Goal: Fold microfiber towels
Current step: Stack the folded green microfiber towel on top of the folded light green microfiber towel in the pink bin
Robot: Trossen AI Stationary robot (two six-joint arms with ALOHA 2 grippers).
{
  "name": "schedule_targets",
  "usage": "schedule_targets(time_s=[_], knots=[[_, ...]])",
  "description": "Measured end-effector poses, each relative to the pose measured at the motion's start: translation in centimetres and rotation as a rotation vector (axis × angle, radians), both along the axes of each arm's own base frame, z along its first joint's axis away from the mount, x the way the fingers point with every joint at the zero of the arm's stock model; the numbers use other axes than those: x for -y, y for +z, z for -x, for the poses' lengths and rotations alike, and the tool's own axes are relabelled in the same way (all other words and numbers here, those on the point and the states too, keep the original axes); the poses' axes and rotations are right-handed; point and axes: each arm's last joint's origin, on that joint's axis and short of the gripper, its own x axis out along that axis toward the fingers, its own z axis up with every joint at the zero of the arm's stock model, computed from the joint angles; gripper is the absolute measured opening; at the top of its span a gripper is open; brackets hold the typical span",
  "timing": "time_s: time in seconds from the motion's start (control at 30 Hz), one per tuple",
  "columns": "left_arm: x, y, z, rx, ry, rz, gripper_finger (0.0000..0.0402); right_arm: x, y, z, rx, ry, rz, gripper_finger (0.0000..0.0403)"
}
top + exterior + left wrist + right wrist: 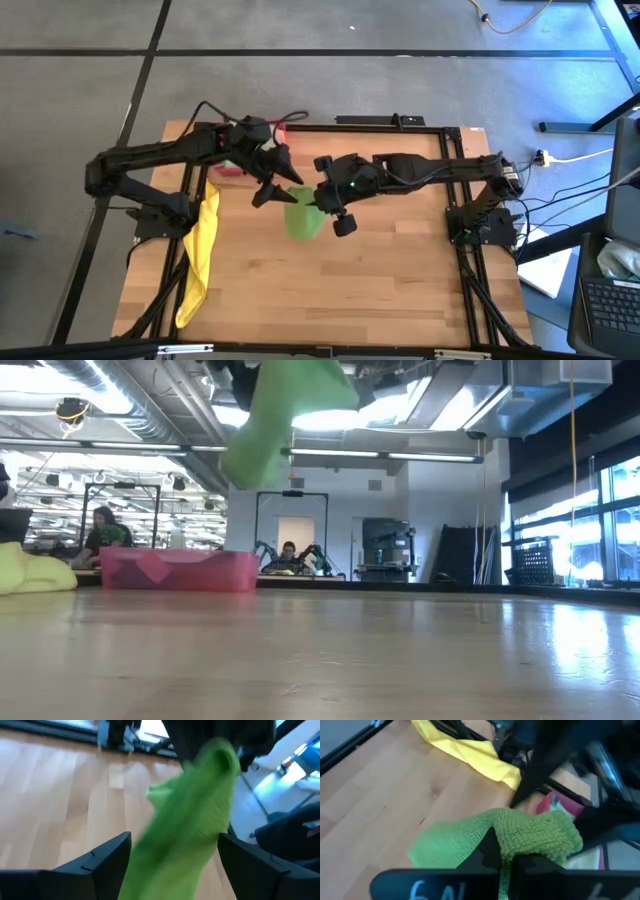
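A bright green towel hangs bunched from my right gripper, which is shut on it above the middle of the table. In the low view the green towel dangles clear of the tabletop. My left gripper is open just left of it. Its two fingers stand on either side of the hanging green towel. A yellow towel lies on the left part of the table. My right gripper pinches a bunched part of the green towel near its top between its two shut fingers, slanting down from the table's right side. Several layers puff up around the fingertips. The rest hangs slack below, lifted clear of the table. My left gripper: whether its open fingers touch the towel, I cannot tell.
A pink-red tray sits at the far left of the table, behind my left arm; it shows as a low box in the low view. Bare wood stretches across the near and right parts. People sit in the room beyond.
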Motion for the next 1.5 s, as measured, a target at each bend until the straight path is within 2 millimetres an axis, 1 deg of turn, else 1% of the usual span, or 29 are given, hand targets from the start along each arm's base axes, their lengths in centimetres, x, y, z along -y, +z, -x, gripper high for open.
schedule_targets(time_s=[0.17, 0.3, 0.4, 0.5, 0.63, 0.83, 1.07, 1.17, 1.37, 1.5], knots=[[-1.1, -0.5, -0.4, 0.016, -0.051, 0.007, 0.0289, -0.9, 0.8, 0.2, 0.012, 0.055, 0.039, 0.0004], [-1.9, -1.6, -1.4, -0.005, -0.101, 0.104, 0.0291, -1.3, 0.8, 0.3, 0.012, 0.065, 0.042, 0.0004], [-1.6, -2.3, -2.4, -0.008, -0.186, 0.175, 0.0288, -1.3, 0.8, 0.3, 0.011, 0.066, 0.041, 0.0005], [-1.4, -3.1, -3.6, -0.006, -0.268, 0.285, 0.0287, -1.3, 0.9, 0.3, 0.012, 0.067, 0.041, 0.0005], [-1.1, -3.7, -4.8, -0.012, -0.323, 0.378, 0.0287, -1.3, 0.8, 0.3, 0.007, 0.067, 0.042, 0.0005], [-1.2, -4.1, -5.1, -0.061, -0.364, 0.492, 0.0287, -1.3, 0.5, 0.6, -0.041, 0.066, 0.043, 0.0006], [-1.1, -3.9, -4.8, -0.064, -0.372, 0.503, 0.0287, -0.9, 0.4, 0.7, -0.055, 0.055, 0.044, 0.0006], [-0.8, -4.0, -5.0, -0.082, -0.323, 0.481, 0.0287, -0.6, 0.4, 0.6, -0.055, 0.044, 0.047, 0.0006], [0.6, -4.3, -5.5, -0.104, -0.259, 0.411, 0.0287, 0.3, 0.3, 0.5, -0.056, 0.004, 0.054, 0.0006], [0.6, -4.5, -5.6, -0.132, -0.183, 0.384, 0.0277, 0.5, 0.2, 0.7, -0.077, -0.005, 0.056, 0.0007]])
